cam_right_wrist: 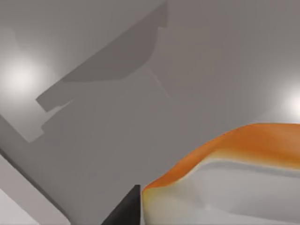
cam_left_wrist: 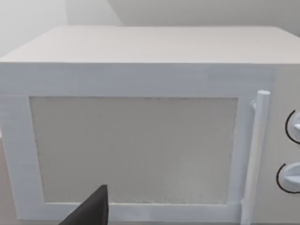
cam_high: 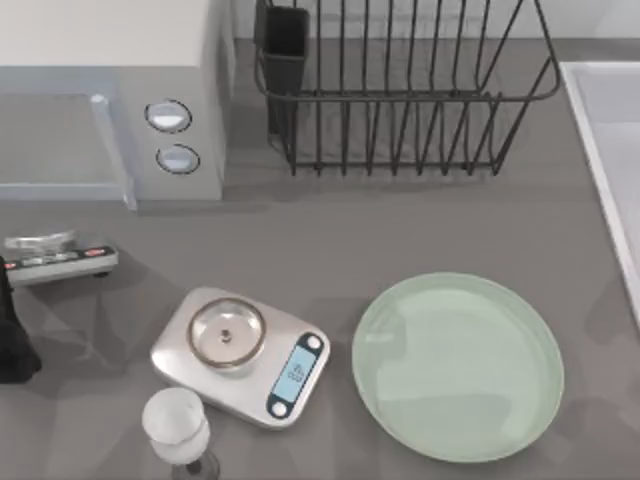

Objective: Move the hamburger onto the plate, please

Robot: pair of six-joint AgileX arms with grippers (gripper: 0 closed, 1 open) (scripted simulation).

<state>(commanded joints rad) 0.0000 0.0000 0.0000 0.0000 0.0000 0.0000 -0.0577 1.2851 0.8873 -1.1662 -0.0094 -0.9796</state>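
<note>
The plate point(cam_high: 458, 366) is a large round pale mint-green dish lying on the grey table right of centre, with nothing on it. The hamburger point(cam_right_wrist: 243, 145) appears very close in the right wrist view as an orange-brown curved surface over a pale part. A dark piece of my right gripper point(cam_right_wrist: 124, 208) sits right beside it, above grey tabletop. My left arm point(cam_high: 12, 340) stands at the table's far left edge. A dark piece of my left gripper point(cam_left_wrist: 91, 211) faces the microwave door.
A white microwave point(cam_high: 110, 90) fills the back left and a black wire dish rack point(cam_high: 400, 90) the back middle. A steel scale point(cam_high: 240, 355) lies left of the plate, with a white-topped glass point(cam_high: 178, 425) in front of it. A smaller scale point(cam_high: 58, 255) sits far left, and a white basin edge point(cam_high: 610, 170) runs along the right.
</note>
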